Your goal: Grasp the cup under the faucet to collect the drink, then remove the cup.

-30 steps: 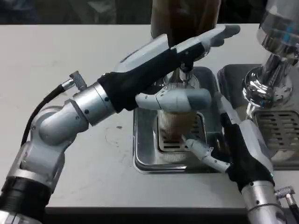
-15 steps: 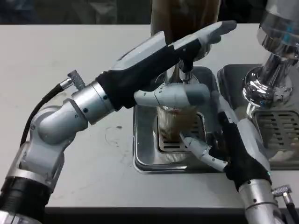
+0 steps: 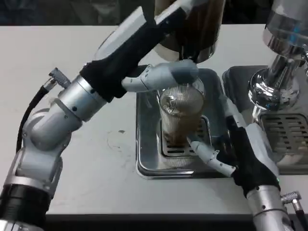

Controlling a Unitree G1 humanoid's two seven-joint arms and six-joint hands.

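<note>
Cup: clear ribbed plastic cup (image 3: 180, 115) stands upright on the slotted grate of the steel drip tray (image 3: 147, 144), directly below the dark dispenser body (image 3: 192, 24). The faucet itself is hidden behind the left arm.
Contents: brownish tint in the lower part; likely some drink collected, level too unclear to call.
Axis: long axis vertical, mouth up toward the dispenser, base flat on the grate. No tilt visible.
Right hand: right hand (image 3: 231, 149) sits against the cup's right side low down, one finger (image 3: 204, 153) reaching across the front of the base. Fingers are straight, not wrapped on the cup; the far side of the cup is hidden.
Left hand: left hand (image 3: 163, 33) reaches up and back toward the dispenser, its thumb (image 3: 161, 78) stretched out just above the cup rim. Fingertips run out of the picture, but the hand is open and grips nothing.
Handling: thin-walled, light when empty, heavier and sloshy with liquid. Walls probably flex under squeeze; ribs give some purchase, wet plastic could slip.
Hold point: mid-body, around the ribs, moderate pressure; avoid the rim.
Risk: tipping on withdrawal spills the drink; keep it upright and clear the left thumb overhead.
Neighbour: second chrome dispenser (image 3: 279, 72) and its tray stand to the right.
</note>
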